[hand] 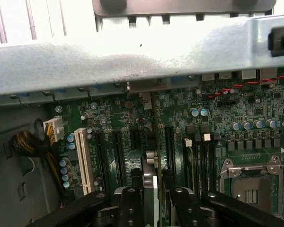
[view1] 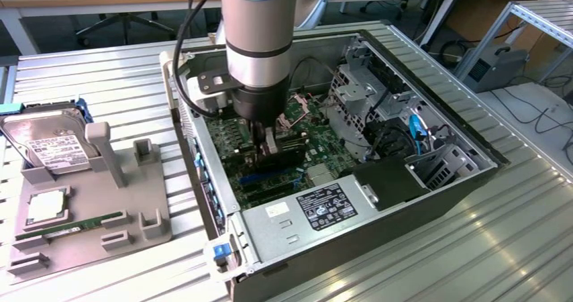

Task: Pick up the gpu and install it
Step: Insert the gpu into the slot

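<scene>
The gpu [view1: 279, 157] is a thin dark card standing on edge over the green motherboard [view1: 313, 137] inside the open computer case [view1: 430, 201]. My gripper [view1: 268, 141] reaches straight down into the case and is shut on the card's top edge. In the wrist view the gpu [hand: 152, 161] runs edge-on from between my black fingers [hand: 130, 203] toward the case's rear wall [hand: 132, 56], its silvery bracket end [hand: 146, 92] close to that wall. The card sits among the dark expansion slots; whether it is fully seated cannot be told.
A grey holder [view1: 134, 208] on the exterior view's left carries a hard drive [view1: 49, 141], a processor chip [view1: 47, 208] and a green memory stick [view1: 76, 225]. Inside the case are the power supply [view1: 313, 211], a drive cage [view1: 358, 90], a white slot [hand: 84, 161] and the CPU socket [hand: 248, 184].
</scene>
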You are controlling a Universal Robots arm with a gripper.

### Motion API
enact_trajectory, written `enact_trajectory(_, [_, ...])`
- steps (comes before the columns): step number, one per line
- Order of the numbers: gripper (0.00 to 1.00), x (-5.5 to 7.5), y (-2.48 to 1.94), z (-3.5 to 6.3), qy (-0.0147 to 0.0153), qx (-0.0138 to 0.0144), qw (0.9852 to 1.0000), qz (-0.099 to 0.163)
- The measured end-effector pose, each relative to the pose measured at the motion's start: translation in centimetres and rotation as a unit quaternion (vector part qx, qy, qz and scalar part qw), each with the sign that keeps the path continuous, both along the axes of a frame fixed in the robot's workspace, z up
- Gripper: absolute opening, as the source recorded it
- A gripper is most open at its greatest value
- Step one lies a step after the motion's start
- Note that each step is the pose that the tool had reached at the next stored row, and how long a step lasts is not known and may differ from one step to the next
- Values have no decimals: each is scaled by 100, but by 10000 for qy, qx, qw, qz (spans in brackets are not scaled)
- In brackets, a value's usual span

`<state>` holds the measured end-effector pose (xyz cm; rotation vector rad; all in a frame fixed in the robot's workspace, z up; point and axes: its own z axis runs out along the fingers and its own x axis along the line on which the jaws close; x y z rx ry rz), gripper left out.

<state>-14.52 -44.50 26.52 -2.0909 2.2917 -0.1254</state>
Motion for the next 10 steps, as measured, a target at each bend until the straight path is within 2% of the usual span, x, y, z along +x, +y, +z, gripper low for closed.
enact_trajectory(7, [27, 7, -1, 23, 2, 5, 10000, 1])
enact_trajectory(10, [27, 57, -5, 24, 10, 7, 10000, 0])
